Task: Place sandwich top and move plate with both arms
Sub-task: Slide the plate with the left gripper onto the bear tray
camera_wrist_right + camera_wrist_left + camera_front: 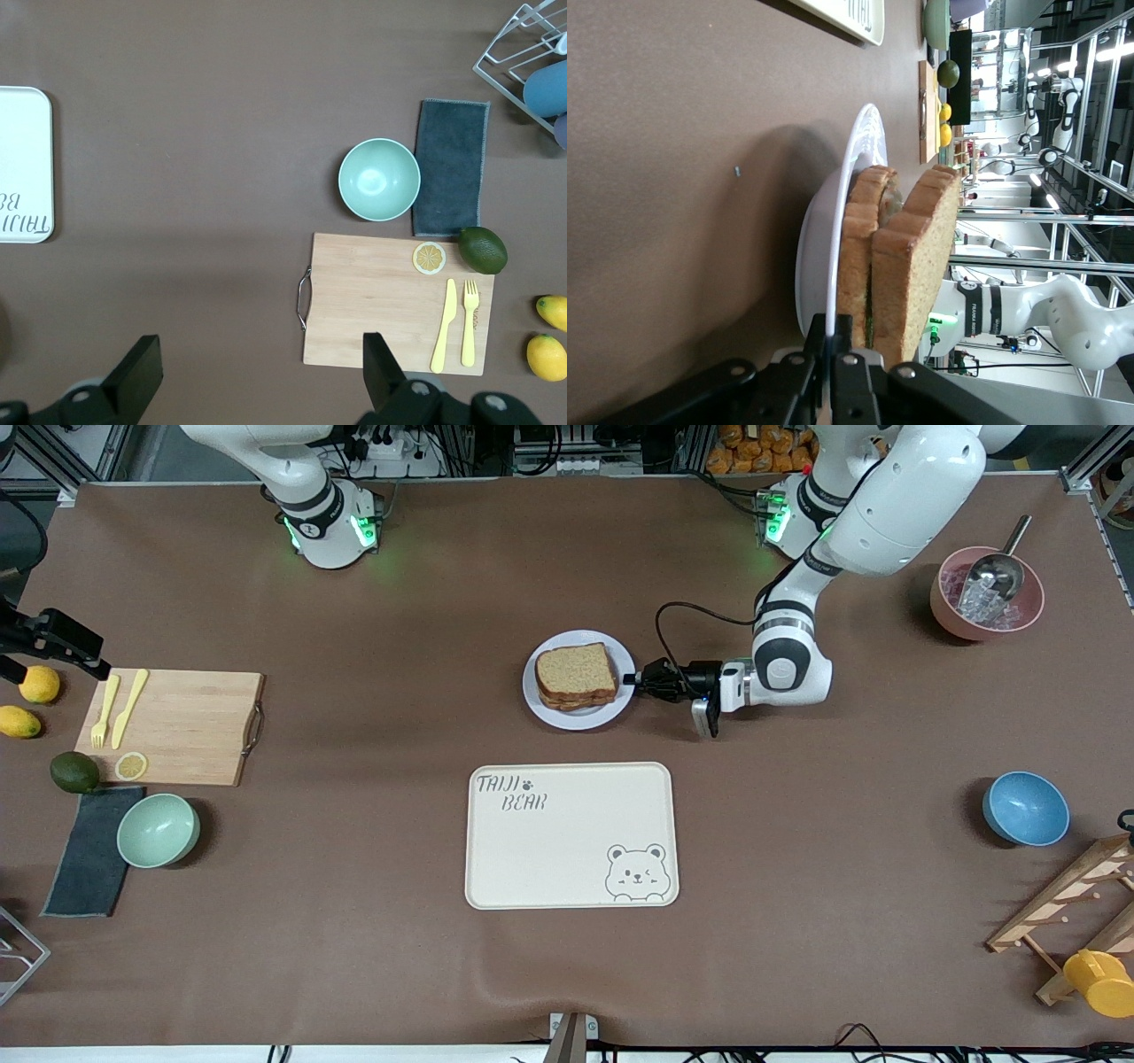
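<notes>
The sandwich top [576, 669], a light brown bread slice, lies on the other layers on the pale round plate [578, 718] in the middle of the table. In the left wrist view the sandwich top [921, 257] sits over a lower slice [858, 266]. My left gripper [636, 678] lies low at the plate's edge toward the left arm's end, and its jaws [841, 332] are shut on the plate's thin rim [864, 142]. My right gripper [66, 642] waits high over the wooden board's end of the table, and in its own view it [257, 376] stands open and holds nothing.
A cream bear tray [567, 841] lies nearer the camera than the plate. At the right arm's end are a wooden board [186, 726] with yellow cutlery, a green bowl [158, 830], a dark cloth [89, 855], an avocado and lemons. A blue bowl [1025, 808] and pink bowl [948, 607] stand at the left arm's end.
</notes>
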Controlling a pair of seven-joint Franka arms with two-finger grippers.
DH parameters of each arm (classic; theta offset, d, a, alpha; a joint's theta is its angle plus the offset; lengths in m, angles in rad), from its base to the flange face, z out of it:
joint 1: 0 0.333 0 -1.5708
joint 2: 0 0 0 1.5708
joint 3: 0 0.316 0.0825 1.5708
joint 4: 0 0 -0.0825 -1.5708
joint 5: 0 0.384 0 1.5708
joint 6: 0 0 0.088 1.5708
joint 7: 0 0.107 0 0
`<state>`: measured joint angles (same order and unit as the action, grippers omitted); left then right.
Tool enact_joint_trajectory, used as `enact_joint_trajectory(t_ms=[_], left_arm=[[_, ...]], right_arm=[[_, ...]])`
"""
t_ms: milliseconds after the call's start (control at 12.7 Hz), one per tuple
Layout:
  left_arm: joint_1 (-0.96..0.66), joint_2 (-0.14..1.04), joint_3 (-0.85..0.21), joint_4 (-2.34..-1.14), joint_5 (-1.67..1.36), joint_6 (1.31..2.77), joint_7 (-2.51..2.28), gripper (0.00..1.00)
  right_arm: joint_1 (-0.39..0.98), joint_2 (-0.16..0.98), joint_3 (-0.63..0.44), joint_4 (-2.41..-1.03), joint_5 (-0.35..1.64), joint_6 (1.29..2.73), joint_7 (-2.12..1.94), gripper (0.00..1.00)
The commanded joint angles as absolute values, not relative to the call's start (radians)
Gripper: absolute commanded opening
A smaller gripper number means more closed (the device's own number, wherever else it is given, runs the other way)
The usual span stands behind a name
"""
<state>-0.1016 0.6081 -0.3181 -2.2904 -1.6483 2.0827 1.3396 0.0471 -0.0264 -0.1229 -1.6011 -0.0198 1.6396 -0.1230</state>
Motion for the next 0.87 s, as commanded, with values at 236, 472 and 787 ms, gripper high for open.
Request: enact_joint_trajectory(t_ms=[236,472,787], left_arm=[[-0.086,0.620,-0.327,-2.275,-1.718,2.029,1.371,0.00],[-0.086,0.618,-0.336,-2.261,-1.729,2.028,1.370,0.00],[-0.084,0.606,-0.337,-2.258,-1.769,1.990,1.370,0.00]], right_arm=[[0.040,-0.017,-0.117,-1.580,-0.023,1.632,-0.112,1.00],[0.038,-0.017,-0.117,-1.580,-0.023,1.632,-0.112,1.00],[0.040,-0.017,-0.117,-1.582,-0.023,1.631,-0.112,1.00]])
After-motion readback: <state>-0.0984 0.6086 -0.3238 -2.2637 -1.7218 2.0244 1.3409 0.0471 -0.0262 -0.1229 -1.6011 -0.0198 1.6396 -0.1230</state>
